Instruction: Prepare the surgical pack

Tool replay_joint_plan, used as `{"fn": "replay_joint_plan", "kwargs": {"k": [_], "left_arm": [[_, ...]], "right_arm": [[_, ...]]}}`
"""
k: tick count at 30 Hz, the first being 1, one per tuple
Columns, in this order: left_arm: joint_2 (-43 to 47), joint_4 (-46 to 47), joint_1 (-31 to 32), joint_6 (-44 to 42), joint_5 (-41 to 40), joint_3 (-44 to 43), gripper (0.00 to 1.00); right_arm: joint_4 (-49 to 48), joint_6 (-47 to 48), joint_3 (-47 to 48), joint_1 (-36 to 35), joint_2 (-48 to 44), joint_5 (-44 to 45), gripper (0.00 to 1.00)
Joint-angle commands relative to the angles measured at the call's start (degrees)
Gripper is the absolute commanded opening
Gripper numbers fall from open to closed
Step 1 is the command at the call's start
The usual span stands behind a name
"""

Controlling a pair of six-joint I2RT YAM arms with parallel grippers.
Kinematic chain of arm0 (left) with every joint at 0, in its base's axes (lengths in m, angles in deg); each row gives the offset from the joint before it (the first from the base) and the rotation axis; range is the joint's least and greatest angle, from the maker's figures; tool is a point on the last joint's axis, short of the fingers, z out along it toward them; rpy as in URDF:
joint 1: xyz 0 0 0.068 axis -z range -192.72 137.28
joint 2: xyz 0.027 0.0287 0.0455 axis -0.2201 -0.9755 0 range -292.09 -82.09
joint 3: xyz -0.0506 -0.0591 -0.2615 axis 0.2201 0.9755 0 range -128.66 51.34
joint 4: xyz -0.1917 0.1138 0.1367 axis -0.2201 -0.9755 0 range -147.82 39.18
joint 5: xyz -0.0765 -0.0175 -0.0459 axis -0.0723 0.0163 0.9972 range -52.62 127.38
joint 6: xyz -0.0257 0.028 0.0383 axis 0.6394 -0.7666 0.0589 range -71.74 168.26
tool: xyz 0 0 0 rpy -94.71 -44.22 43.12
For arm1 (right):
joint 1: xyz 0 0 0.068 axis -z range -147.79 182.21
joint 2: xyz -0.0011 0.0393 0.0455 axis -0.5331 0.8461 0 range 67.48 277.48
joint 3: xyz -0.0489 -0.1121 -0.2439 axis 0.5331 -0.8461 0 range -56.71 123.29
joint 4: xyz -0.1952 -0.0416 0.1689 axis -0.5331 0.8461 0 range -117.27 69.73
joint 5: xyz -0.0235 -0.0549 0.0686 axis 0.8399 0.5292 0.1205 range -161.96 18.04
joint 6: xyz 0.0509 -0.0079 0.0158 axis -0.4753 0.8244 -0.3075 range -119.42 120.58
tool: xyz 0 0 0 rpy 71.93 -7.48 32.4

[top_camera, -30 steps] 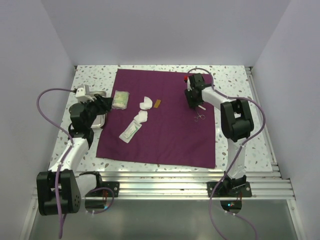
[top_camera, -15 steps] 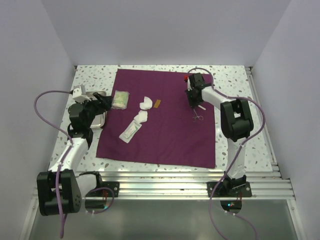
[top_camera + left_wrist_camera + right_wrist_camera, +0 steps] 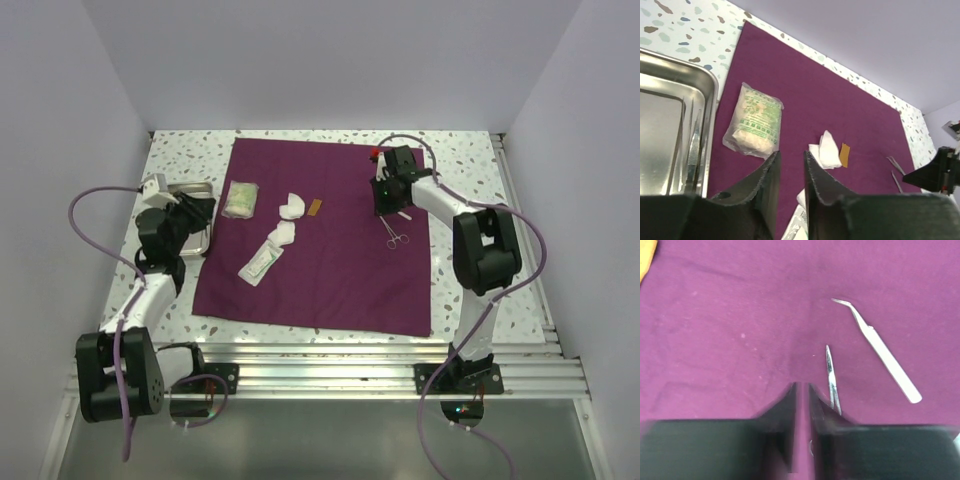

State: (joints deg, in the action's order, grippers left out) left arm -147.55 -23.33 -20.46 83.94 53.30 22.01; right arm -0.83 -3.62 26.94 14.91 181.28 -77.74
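**Q:** Where is the surgical pack point(image 3: 330, 240), and why is it laid out this way?

**A:** It is not yet wrapped. Its plum-purple cloth point(image 3: 340, 285) lies flat and unfolded across the middle of the overhead view. On the cloth's upper left rest a green-printed gauze packet point(image 3: 241, 198), folded white gauze point(image 3: 292, 206), a small tan strip point(image 3: 314, 207) and a long flat packet point(image 3: 262, 260). On the upper right lie ring-handled forceps point(image 3: 397, 237) and pale tweezers point(image 3: 880, 352). A steel tray point(image 3: 710, 85) sits off the cloth, against its left edge, with thin instruments point(image 3: 692, 145) inside. I judge the pieces are spread apart so that each can be picked up singly.

**Q:** And your grippers?

**A:** My left gripper point(image 3: 790, 157) hovers by the tray's right rim, jaws a narrow gap apart, holding nothing. The gauze packet lies just beyond it, higher in the wrist view. My right gripper point(image 3: 801, 390) is low over the cloth, jaws pinched nearly together on nothing. The forceps tips lie just right of the jaws, not between them. The tweezers lie farther right, apart from them.
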Motion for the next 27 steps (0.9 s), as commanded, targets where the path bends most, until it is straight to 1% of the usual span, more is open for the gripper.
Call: {"fn": "replay_joint_plan", "kwargs": {"k": [1, 2, 3, 4, 6, 7, 8, 12, 14, 19, 26, 27], "left_arm": [[-0.2, 5.55, -1.65, 1.76, 0.42, 1.81, 0.26], [-0.2, 6.26, -1.83, 2.02, 0.77, 2.16, 0.23], [0.06, 6.79, -2.18, 2.28, 1.12, 3.12, 0.22], [0.41, 9.4, -2.53, 2.46, 2.09, 3.74, 0.23], [1.02, 12.23, -2.88, 2.38, 3.41, 5.75, 0.33], [1.29, 14.68, -3.23, 2.55, 4.46, 6.38, 0.36], [1.38, 15.22, -3.33, 2.64, 4.82, 6.73, 0.41], [2.78, 15.23, -3.5, 1.15, 4.91, 7.17, 0.42], [3.31, 14.27, -3.5, 0.01, 4.12, 7.09, 0.43], [4.02, 11.02, -3.5, -2.37, 3.94, 5.5, 0.44], [4.19, 11.36, -3.5, -2.99, 4.82, 5.42, 0.48], [4.1, 11.36, -3.5, -2.99, 4.73, 5.41, 0.49]], "right_arm": [[-1.21, -0.28, -0.16, 0.16, -3.23, -1.35, 0.25], [-1.12, -0.19, -0.16, 0.16, -3.06, -0.64, 0.27], [-0.95, 0.16, -0.07, 0.07, -2.88, 1.45, 0.27], [-0.95, 0.16, 0.01, 0.07, -2.62, 2.61, 0.27], [-0.86, 0.51, 0.8, 0.07, -1.48, 3.76, 0.28], [-0.6, 0.6, 1.33, 0.07, -1.04, 4.28, 0.28], [-0.34, 0.69, 2.38, 0.16, -0.6, 4.64, 0.28], [-0.59, 1.04, 4.06, 0.16, 0.99, 5.43, 0.29], [-0.77, 1.22, 4.15, 0.16, 1.69, 5.34, 0.32], [-1.91, 1.04, 4.76, 0.07, 3.88, 5.17, 0.33], [-3.06, 0.52, 5.37, 0.07, 5.64, 5.61, 0.33], [-3.14, 0.52, 5.46, 0.07, 5.82, 6.74, 0.33]]}}
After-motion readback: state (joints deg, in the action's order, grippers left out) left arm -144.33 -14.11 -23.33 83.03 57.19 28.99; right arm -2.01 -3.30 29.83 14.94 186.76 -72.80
